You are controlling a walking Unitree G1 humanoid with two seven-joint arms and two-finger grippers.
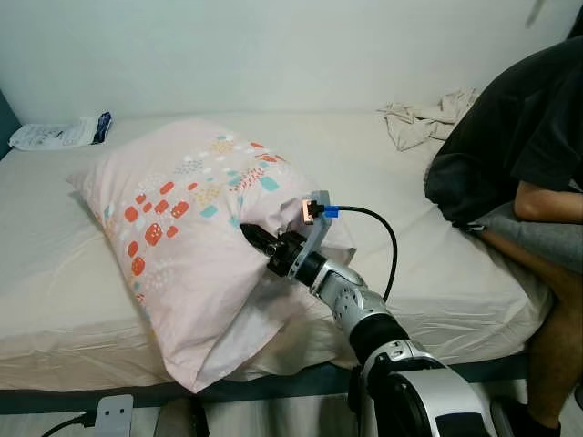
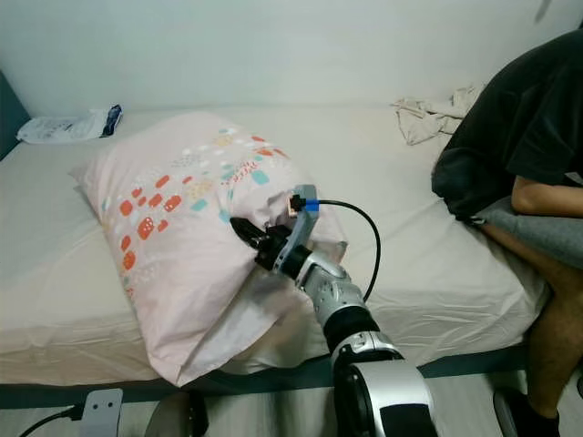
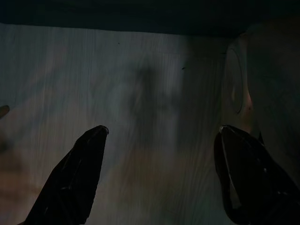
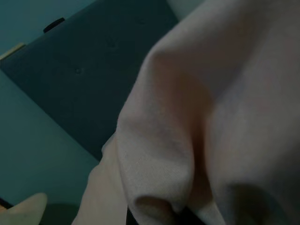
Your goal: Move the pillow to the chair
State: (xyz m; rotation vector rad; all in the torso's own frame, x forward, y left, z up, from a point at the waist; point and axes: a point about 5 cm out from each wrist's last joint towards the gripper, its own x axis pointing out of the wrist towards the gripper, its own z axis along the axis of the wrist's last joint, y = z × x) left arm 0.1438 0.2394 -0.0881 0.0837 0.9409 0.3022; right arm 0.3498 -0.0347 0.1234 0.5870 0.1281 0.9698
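Pillow (image 1: 191, 246) first: it is lying on the left half of the bed (image 1: 55, 300), pale pink with red and teal spots, its near corner drooping over the mattress edge toward me. So the move is barely starting as I read it; nothing is lifted clear and I am seeing no chair from here, so the carry and the set-down are all still ahead.

At the far left of the bed, against the wall, a white plastic packet (image 1: 59, 135) is resting, well apart from the pillow.

My left pincer (image 3: 159, 136) is hanging idle over pale wood flooring, its two black fingers spread wide with nothing between them.

Moving right, my right pincer (image 1: 258, 238) is pressing into the right side of the pillow, where the fabric is bunching around the black fingers. The wrist camera is showing a fold of pink cloth right up against the lens. I cannot tell whether the fingers are actually closing on that fold or just pushing into it.

Further right, crumpled cloth (image 1: 426, 118) is lying at the far side, and a person (image 1: 519, 155) in a dark shirt is sitting on the right edge of the bed.
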